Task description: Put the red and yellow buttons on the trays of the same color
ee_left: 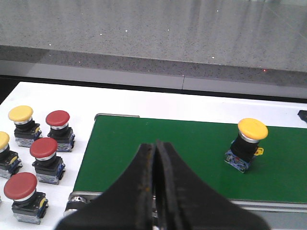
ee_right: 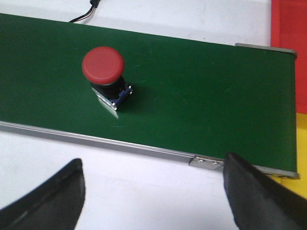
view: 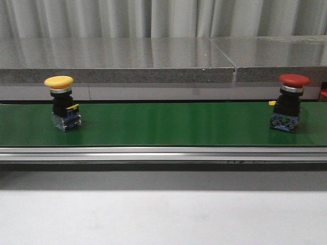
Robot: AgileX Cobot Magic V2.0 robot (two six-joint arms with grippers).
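Observation:
A yellow button (view: pixel 59 81) stands upright on the green belt (view: pixel 163 125) at the left; the left wrist view shows this yellow button (ee_left: pixel 252 128) too. A red button (view: pixel 294 79) stands on the belt at the right, and the right wrist view has the red button (ee_right: pixel 102 64) from above. My left gripper (ee_left: pixel 155 146) is shut and empty, hovering above the belt's near edge, well apart from the yellow button. Over the white table in front of the belt, my right gripper (ee_right: pixel 153 167) is open and empty. A red tray (ee_right: pixel 289 24) and a yellow tray (ee_right: pixel 301 153) show only as slivers past the belt's end.
Several spare red and yellow buttons (ee_left: pixel 44 148) stand on the white table beyond the belt's left end. The belt has a metal rail (view: pixel 163 153) along its front. A grey stone ledge (view: pixel 153 64) runs behind it. A black cable (ee_right: pixel 84 13) lies behind the belt.

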